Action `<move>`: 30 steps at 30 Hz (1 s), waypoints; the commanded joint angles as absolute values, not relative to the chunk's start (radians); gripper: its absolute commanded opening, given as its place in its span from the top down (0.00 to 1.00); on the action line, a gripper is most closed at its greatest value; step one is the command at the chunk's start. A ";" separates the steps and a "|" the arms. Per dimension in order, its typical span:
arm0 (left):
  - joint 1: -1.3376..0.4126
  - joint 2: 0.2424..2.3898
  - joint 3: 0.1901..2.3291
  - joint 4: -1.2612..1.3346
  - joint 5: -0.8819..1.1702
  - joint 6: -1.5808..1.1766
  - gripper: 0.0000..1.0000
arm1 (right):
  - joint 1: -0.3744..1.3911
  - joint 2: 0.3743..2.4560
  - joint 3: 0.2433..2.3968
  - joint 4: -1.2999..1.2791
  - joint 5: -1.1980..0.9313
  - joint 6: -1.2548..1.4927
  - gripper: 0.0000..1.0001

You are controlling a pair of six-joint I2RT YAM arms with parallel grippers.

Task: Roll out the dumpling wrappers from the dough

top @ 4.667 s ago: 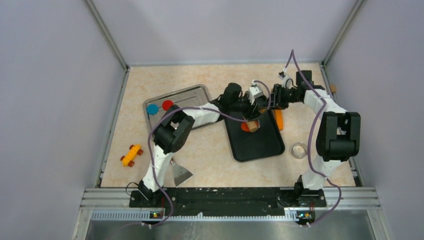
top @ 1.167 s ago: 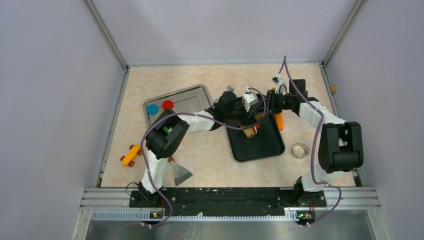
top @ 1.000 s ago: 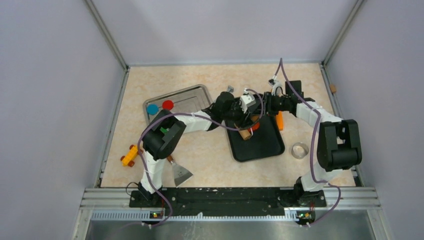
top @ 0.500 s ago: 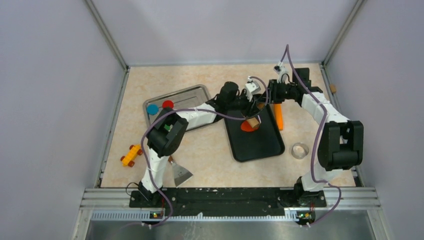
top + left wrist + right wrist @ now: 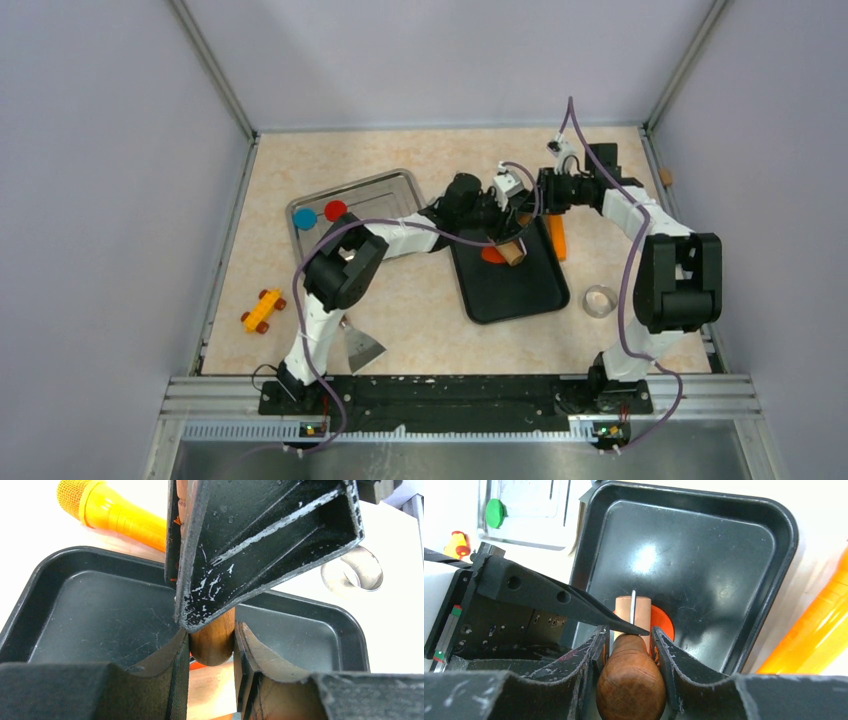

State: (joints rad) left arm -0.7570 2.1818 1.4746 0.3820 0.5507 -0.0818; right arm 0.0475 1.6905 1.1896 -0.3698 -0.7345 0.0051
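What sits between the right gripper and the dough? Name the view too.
The wooden rolling pin: the right gripper clamps its dark handle, its paler barrel lies over the dough. The right wrist view shows it.

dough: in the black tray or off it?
In. The dough lies on the tray floor, partly under the rolling pin.

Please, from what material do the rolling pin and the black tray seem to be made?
The rolling pin is probably wood with a varnished finish: its handle is reddish brown with a soft sheen. The black tray is smooth and glossy, with bright reflections and fine scratches. It may be coated metal or plastic; I cannot tell which.
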 commanded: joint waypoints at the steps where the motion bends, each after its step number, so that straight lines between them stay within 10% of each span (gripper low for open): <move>1: -0.754 2.139 1.393 0.387 0.531 -0.086 1.00 | 0.063 1.714 1.111 -0.355 -0.731 -0.037 1.00; 30: -0.755 2.075 1.439 0.358 0.574 0.044 1.00 | 0.029 1.632 1.193 -0.386 -0.825 0.145 1.00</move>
State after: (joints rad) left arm -0.7486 2.0918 1.3758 0.3168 0.5713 0.0326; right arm 0.0479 1.6894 1.1347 -0.3660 -0.8097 0.1364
